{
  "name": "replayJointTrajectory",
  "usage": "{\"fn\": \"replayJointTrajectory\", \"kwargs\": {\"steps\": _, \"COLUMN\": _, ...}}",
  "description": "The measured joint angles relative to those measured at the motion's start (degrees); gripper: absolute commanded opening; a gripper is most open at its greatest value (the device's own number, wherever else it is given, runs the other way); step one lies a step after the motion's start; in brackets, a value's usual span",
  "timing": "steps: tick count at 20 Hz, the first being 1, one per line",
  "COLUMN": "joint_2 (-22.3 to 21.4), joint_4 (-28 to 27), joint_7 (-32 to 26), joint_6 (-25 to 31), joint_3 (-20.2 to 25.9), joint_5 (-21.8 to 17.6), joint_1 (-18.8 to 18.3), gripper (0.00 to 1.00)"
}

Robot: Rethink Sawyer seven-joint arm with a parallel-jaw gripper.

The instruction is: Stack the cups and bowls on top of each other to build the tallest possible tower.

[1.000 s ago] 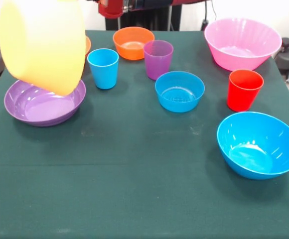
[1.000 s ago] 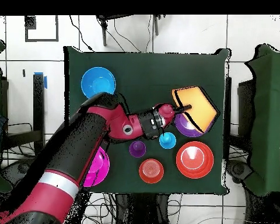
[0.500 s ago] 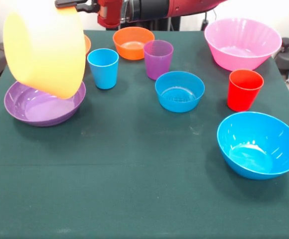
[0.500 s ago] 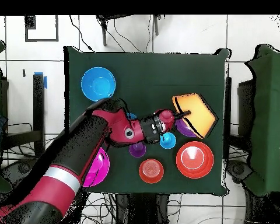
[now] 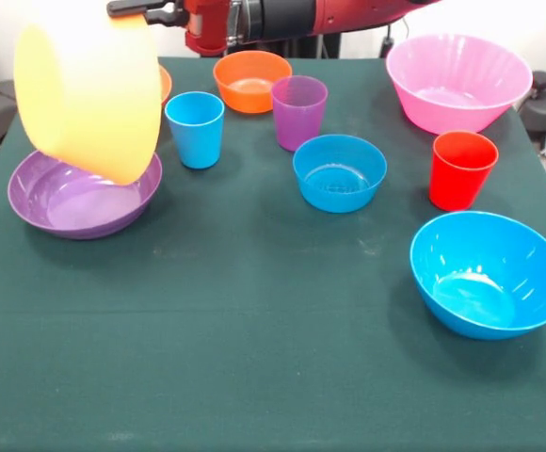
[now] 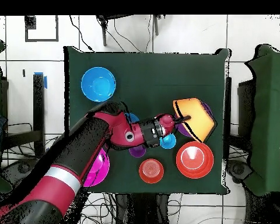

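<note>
The claw [image 5: 141, 11] is clamped on the rim of the large orange bowl [image 5: 87, 94], which hangs tilted in the air with its lowest edge over the purple bowl [image 5: 80, 198]; whether the two touch cannot be told. In the front view, that purple bowl lies directly beneath the claw, on the green bench [image 5: 254, 330]. Just behind the lifted bowl a sliver of the red-orange bowl [image 5: 166, 85] shows; the overhead view shows it whole [image 6: 194, 158], beside the claw [image 6: 180, 119].

Right of the claw and a little farther from the camera stands the light blue cup [image 5: 195, 129], upright. Further right, farther back than the claw, sits the small orange bowl [image 5: 251, 81], and just beside it the purple cup [image 5: 298, 112], upright. Below and right of that cup rests the small blue bowl [image 5: 339, 172]. Well to the right of the claw, at the bench's far corner, is the large pink bowl [image 5: 457, 82]; the red cup [image 5: 460, 169] stands upright in front of it. Farthest from the claw, towards the near right, lies the large blue bowl [image 5: 489, 274]. All of these stand apart from one another, none nested. The red and black arm [image 6: 90, 151] reaches across the bench in the overhead view.
</note>
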Motion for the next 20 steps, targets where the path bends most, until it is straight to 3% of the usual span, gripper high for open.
{"fn": "replayJointTrajectory", "kwargs": {"steps": 20, "joint_2": 3.57, "joint_4": -0.02, "joint_7": 6.49, "joint_6": -0.01, "joint_3": 0.01, "joint_5": 4.68, "joint_1": -0.01, "gripper": 0.0}}
